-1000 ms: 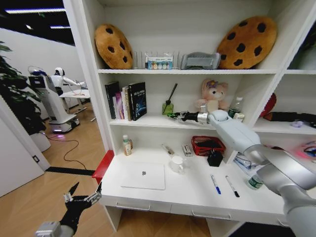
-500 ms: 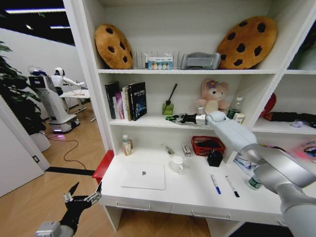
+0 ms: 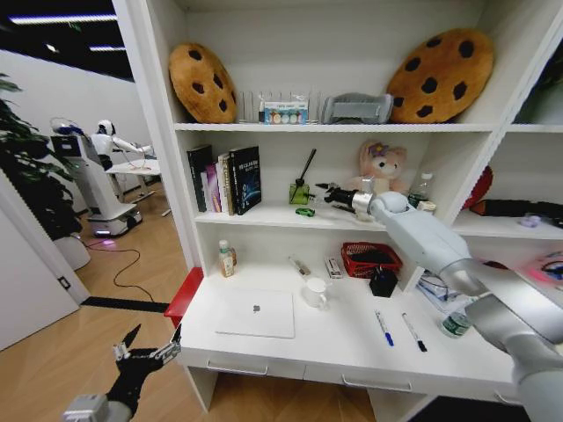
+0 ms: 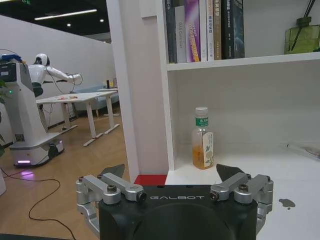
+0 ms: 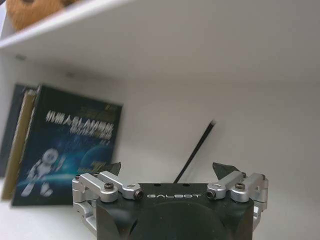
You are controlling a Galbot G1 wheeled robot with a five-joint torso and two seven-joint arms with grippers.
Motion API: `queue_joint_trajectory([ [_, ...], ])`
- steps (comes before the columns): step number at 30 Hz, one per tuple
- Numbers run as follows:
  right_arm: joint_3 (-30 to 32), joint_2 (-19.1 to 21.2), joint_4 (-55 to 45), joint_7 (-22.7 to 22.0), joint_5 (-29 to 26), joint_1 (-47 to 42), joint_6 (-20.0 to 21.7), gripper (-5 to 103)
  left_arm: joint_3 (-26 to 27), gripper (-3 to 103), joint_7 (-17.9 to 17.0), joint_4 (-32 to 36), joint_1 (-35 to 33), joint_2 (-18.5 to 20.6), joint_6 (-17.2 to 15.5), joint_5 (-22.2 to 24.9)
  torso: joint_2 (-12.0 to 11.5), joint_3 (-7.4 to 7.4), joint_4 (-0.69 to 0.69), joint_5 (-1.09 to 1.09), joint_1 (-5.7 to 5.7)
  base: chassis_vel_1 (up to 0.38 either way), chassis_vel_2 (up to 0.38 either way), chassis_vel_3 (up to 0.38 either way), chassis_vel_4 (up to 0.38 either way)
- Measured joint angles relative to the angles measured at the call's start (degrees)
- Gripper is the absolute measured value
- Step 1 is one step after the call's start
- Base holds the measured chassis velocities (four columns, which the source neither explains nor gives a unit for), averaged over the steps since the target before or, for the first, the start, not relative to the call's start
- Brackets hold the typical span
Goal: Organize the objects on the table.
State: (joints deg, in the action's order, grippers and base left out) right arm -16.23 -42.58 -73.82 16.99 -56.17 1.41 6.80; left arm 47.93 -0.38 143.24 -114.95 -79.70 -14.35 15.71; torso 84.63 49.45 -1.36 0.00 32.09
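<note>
A tiny green item (image 3: 305, 212) lies on the middle shelf beside the green diffuser bottle (image 3: 299, 191). My right gripper (image 3: 321, 191) hovers open just above and right of it, holding nothing; the right wrist view shows its jaws (image 5: 170, 170) spread before a dark book (image 5: 65, 150). On the white table (image 3: 334, 345) lie a silver laptop (image 3: 255, 314), two pens (image 3: 384, 327) (image 3: 414, 332) and a green-labelled bottle (image 3: 455, 323). Another small bottle (image 3: 227, 259) (image 4: 202, 145) stands at the back left. My left gripper (image 3: 145, 349) (image 4: 170, 172) hangs open beyond the table's left end.
A white mug (image 3: 315, 292), a red basket (image 3: 369, 258) and a black object (image 3: 383, 281) stand at the back of the table. Books (image 3: 224, 180) and a pink plush toy (image 3: 379, 171) share the middle shelf. Open floor lies to the left.
The right gripper has opened, let go of the green item on the shelf, and risen up and slightly right. The left arm has not moved.
</note>
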Motion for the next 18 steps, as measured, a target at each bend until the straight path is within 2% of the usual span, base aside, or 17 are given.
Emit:
queue_joint_trajectory([
  [2, 5.74, 6.81, -10.25, -9.62, -2.11, -6.91, 0.03, 100, 0.0, 100, 0.02, 0.02, 0.0, 0.0, 0.0, 0.0, 0.0, 0.0, -0.02, 0.03, 0.0, 0.0, 0.0, 0.0, 0.0],
  [3, 11.84, 12.86, -18.67, -17.17, -3.88, -14.06, -0.51, 100, 0.0, 100, 0.03, 0.01, -0.01, 0.0, 0.0, 0.0, 0.0, 0.0, -0.05, 0.05, 0.0, 0.0, 0.0, 0.0, 0.0],
  [4, 11.84, 12.86, -18.67, -17.17, -3.88, -14.06, -0.51, 100, 0.0, 100, 0.03, 0.01, -0.01, 0.0, 0.0, 0.0, 0.0, 0.0, -0.05, 0.05, 0.0, 0.0, 0.0, 0.0, 0.0],
  [5, 14.69, 14.83, -21.44, -19.26, -4.16, -17.23, -0.61, 100, 0.0, 100, 0.01, 0.01, 0.0, 0.01, 0.01, 0.0, 0.01, -0.01, -0.07, 0.02, -0.01, 0.0, 0.0, 0.0, 0.0],
  [6, 20.79, 17.84, -26.02, -22.04, -4.18, -24.26, -0.92, 100, 0.0, 100, 0.04, 0.0, 0.0, 0.0, 0.01, 0.0, 0.02, -0.02, -0.08, -0.02, -0.03, 0.0, 0.0, 0.0, 0.0],
  [8, 32.9, 19.93, -31.31, -22.41, -1.76, -37.65, -1.83, 100, 0.0, 100, 0.05, 0.01, 0.0, 0.01, 0.0, 0.0, 0.02, -0.02, -0.08, 0.02, -0.03, 0.0, 0.0, 0.0, 0.0],
  [9, 38.85, 19.7, -33.52, -21.92, -0.36, -43.77, -1.92, 100, 0.0, 100, 0.06, 0.01, 0.0, 0.0, 0.02, 0.0, 0.01, -0.01, -0.04, 0.03, -0.03, 0.0, 0.0, 0.0, 0.0],
  [10, 38.85, 19.7, -33.52, -21.92, -0.36, -43.77, -1.92, 100, 0.0, 100, 0.06, 0.01, 0.0, 0.0, 0.02, 0.0, 0.01, -0.01, -0.04, 0.03, -0.03, 0.0, 0.0, 0.0, 0.0],
  [12, 55.81, 16.41, -40.56, -21.88, 1.89, -60.94, -2.13, 100, 0.0, 100, 0.05, 0.01, -0.01, 0.0, 0.01, 0.0, 0.02, -0.01, 0.03, -0.01, -0.03, 0.0, 0.0, 0.0, 0.0],
  [13, 60.54, 14.65, -42.9, -21.98, 2.44, -66.42, -2.11, 100, 0.0, 100, 0.04, 0.01, 0.01, 0.0, 0.01, 0.0, 0.02, -0.01, 0.03, -0.02, -0.02, 0.0, 0.0, 0.0, 0.0],
  [14, 60.54, 14.65, -42.9, -21.98, 2.44, -66.42, -2.11, 100, 0.0, 100, 0.04, 0.01, 0.01, 0.0, 0.01, 0.0, 0.02, -0.01, 0.03, -0.02, -0.02, 0.0, 0.0, 0.0, 0.0],
  [17, 73.46, 4.35, -50.77, -21.57, 7.14, -86.82, -2.33, 100, 0.0, 100, 0.03, 0.0, 0.0, 0.0, 0.01, 0.0, 0.0, 0.0, 0.0, 0.02, 0.0, 0.0, 0.0, 0.0, 0.0],
  [18, 73.46, 4.35, -50.77, -21.57, 7.14, -86.82, -2.33, 100, 0.0, 100, 0.03, 0.0, 0.0, 0.0, 0.01, 0.0, 0.0, 0.0, 0.0, 0.02, 0.0, 0.0, 0.0, 0.0, 0.0],
])
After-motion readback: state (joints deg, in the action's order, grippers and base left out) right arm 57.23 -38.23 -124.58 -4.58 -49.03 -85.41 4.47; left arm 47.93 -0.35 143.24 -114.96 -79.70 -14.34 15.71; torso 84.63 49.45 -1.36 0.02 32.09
